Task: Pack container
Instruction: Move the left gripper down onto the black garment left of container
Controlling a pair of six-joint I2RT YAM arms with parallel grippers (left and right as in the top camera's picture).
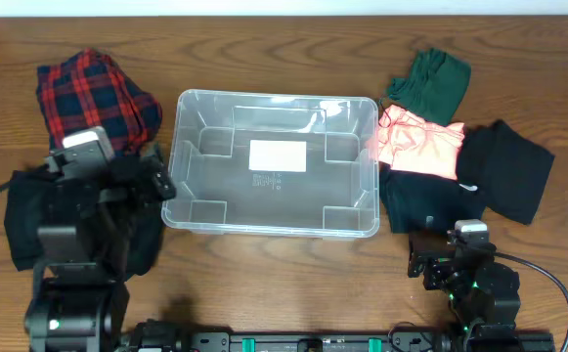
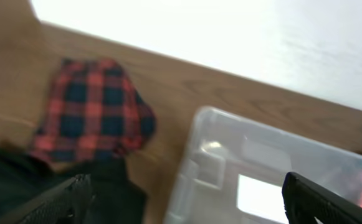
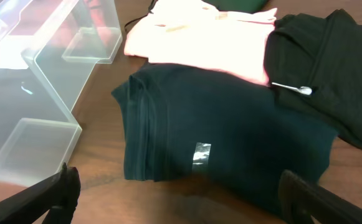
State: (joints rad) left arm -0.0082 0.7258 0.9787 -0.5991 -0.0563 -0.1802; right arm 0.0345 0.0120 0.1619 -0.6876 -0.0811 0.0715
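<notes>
The clear container [image 1: 264, 229] stands empty at mid-table, a white label on its bottom. My left gripper [image 1: 154, 179] is open and empty, just left of the container's left rim, above a black garment [image 1: 24, 220]. In the left wrist view the open fingers [image 2: 187, 208] straddle the container's corner [image 2: 193, 143] and the black cloth [image 2: 19, 183]. My right gripper [image 1: 448, 264] is open and empty, just in front of a folded dark teal garment [image 1: 425, 200]. That garment also shows in the right wrist view [image 3: 218, 137], beyond the open fingers [image 3: 181, 199].
A red plaid garment [image 1: 93, 93] lies at the back left. Right of the container lie a green garment [image 1: 430, 80], a pink garment [image 1: 420, 142] and a black garment [image 1: 513, 166]. The container's near right corner [image 3: 50, 81] stands left of the teal garment.
</notes>
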